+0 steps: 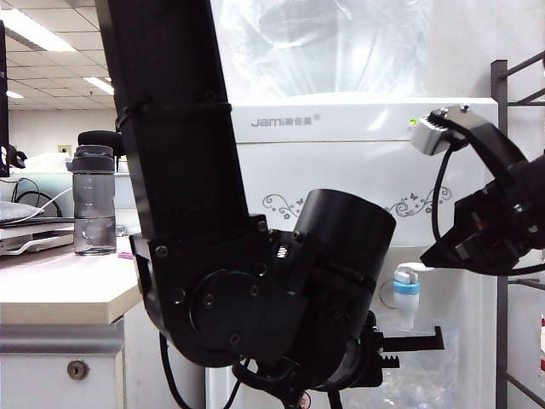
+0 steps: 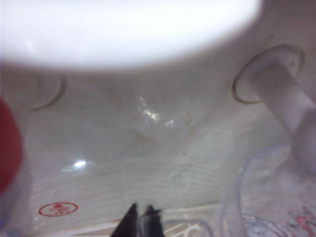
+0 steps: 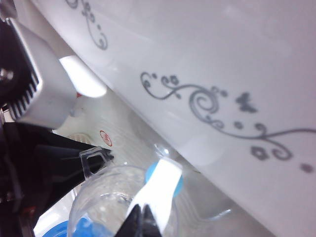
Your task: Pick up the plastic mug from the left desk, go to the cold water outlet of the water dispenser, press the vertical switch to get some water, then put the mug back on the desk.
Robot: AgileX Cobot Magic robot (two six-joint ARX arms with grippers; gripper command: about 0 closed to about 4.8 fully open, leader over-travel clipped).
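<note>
At the front of the water dispenser (image 1: 358, 145), the left arm fills most of the exterior view, its left end effector (image 3: 96, 160) pinching the clear handle of the plastic mug (image 3: 113, 207) under the taps; fingers pressed together on it. Mug sits right below the cold water outlet (image 1: 406, 294), blue ring visible, w/ the vertical switch (image 3: 159, 185) hanging over the mug's open mouth. Right end effector (image 3: 142, 222) is closed, tips together, just beside the lower end of that lever; can't tell if touching. In the exterior view it's right of centre, well below the dispenser's upper corner. Left desk (image 1: 60, 290) at left carries 1 smoky-grey bottle (image 1: 94, 200) w/ dark cap, well apart from the mug.
</note>
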